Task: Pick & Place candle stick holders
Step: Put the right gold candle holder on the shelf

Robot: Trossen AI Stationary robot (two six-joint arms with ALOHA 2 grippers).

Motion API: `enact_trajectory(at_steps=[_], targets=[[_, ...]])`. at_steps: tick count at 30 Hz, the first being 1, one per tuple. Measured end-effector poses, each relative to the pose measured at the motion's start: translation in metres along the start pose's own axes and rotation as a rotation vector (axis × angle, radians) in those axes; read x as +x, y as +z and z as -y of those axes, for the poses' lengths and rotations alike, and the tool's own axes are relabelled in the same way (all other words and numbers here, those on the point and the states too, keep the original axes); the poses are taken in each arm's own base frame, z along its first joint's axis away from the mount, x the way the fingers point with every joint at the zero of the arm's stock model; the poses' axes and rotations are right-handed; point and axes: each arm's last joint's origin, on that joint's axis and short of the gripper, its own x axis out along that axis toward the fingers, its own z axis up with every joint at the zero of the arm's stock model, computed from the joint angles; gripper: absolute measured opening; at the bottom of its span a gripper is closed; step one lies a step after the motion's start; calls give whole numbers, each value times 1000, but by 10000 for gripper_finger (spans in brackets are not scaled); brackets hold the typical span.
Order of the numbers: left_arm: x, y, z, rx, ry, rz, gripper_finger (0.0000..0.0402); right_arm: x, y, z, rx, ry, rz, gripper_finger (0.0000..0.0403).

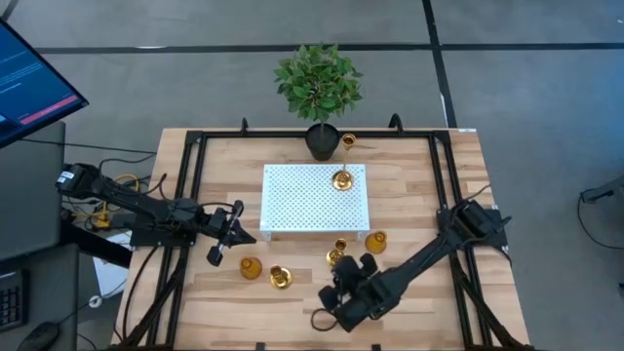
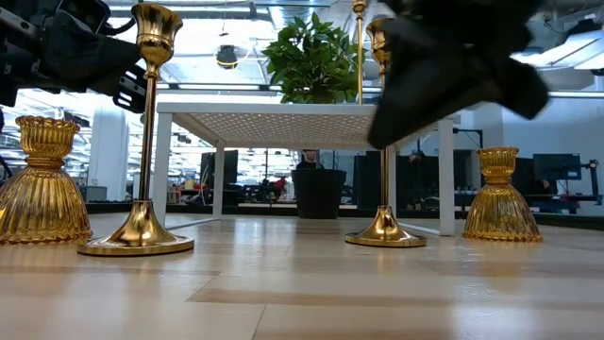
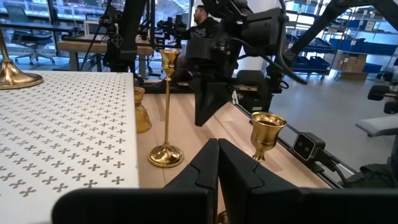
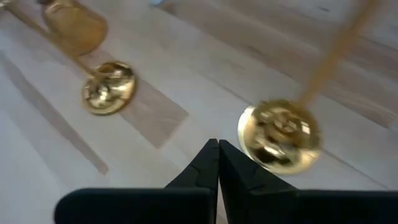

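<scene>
Several gold candle stick holders show. One tall holder (image 1: 342, 178) stands on the white perforated tray (image 1: 292, 210). On the table near the tray's near edge stand a short bulbous holder (image 1: 251, 268), a tall one (image 1: 280, 277), a second tall one (image 1: 338, 254) and another short one (image 1: 375, 241). My left gripper (image 1: 239, 234) is shut and empty, left of the tray's near-left corner, above the table. My right gripper (image 1: 343, 276) is shut and empty, hovering just on the near side of the second tall holder, whose round base (image 4: 278, 134) shows past its fingertips (image 4: 217, 163).
A green plant in a black pot (image 1: 319, 93) stands at the table's far edge behind the tray. A black metal frame (image 1: 190, 185) runs along the table's sides. Bare wood lies along the near edge (image 1: 244, 322). A monitor (image 1: 24, 78) stands off the table at the left.
</scene>
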Motion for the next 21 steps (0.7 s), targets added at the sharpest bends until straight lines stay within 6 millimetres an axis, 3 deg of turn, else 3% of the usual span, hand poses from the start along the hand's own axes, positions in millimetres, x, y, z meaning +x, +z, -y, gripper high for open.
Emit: enact_trajectory(at_steps=[10, 21], targets=[[0, 0, 0, 0, 0, 0, 8, -5, -6, 2, -65, -8, -21, 6], [0, 0, 0, 0, 0, 0, 8, 7, 7, 5, -46, -43, -20, 123]])
